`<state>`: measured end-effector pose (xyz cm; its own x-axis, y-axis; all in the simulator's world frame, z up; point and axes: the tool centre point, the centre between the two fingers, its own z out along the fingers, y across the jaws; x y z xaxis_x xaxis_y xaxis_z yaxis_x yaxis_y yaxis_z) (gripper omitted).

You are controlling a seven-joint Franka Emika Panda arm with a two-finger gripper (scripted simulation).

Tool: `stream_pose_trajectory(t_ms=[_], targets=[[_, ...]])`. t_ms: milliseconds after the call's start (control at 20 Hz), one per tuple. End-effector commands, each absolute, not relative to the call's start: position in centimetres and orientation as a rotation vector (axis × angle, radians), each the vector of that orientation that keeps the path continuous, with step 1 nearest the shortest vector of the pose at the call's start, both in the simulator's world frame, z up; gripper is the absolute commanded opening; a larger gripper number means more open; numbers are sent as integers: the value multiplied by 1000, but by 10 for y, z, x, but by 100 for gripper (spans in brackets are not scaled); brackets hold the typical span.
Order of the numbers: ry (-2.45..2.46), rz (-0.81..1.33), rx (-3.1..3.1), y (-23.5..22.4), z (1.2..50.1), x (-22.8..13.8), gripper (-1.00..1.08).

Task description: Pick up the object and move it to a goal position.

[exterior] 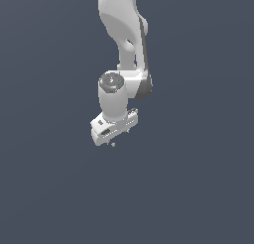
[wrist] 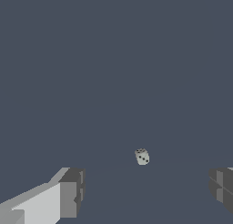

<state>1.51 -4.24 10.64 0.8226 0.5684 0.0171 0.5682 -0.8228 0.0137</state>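
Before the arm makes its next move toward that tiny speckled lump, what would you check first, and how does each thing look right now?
1. Gripper open: ok. Its two fingers stand wide apart in the wrist view.
2. The object in sight: ok. It shows clearly in the wrist view, between the lines of the two fingers.
3. Object not yet held: ok. It is apart from both fingers, touching neither.
4. Gripper low enough to close: cannot tell. In the exterior view the object sits just under the gripper, but the gap is too small to judge.
5. Goal position: cannot tell. No marker shows in either view.
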Motion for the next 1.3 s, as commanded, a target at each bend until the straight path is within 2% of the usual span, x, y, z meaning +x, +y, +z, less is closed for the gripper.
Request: stream_pose_trajectory(t_ms=[0, 600, 1250], targets=[[1024, 24, 2962, -49, 96, 14, 100], [1289, 2, 2864, -67, 63, 9, 100], [1316, 0, 2853, -69, 47, 8, 100]])
